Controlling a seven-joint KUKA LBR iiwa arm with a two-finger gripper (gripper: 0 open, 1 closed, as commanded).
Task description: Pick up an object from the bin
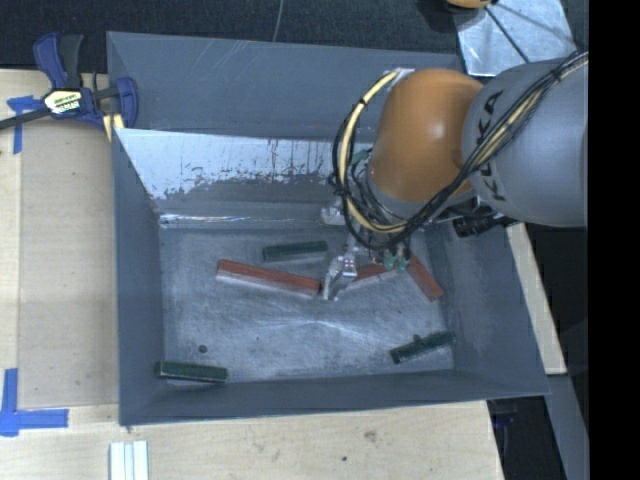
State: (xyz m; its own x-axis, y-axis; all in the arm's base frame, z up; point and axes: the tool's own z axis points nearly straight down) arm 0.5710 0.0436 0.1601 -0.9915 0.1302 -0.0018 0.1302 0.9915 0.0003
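Note:
My gripper (337,279) reaches down in the middle of the bin, its fingertips at the right end of a long reddish-brown flat stick (268,276) that lies slanted across the floor. Whether that stick is between the fingers I cannot make out. A second reddish-brown stick (424,279) lies just right of the gripper, partly under the wrist. A short dark green bar (295,251) rests just behind the long stick, to the gripper's left.
Another dark green bar (420,347) lies near the front right of the bin. A third one (193,372) sits in the front left corner. The arm's orange cover and cables hang over the bin's back right.

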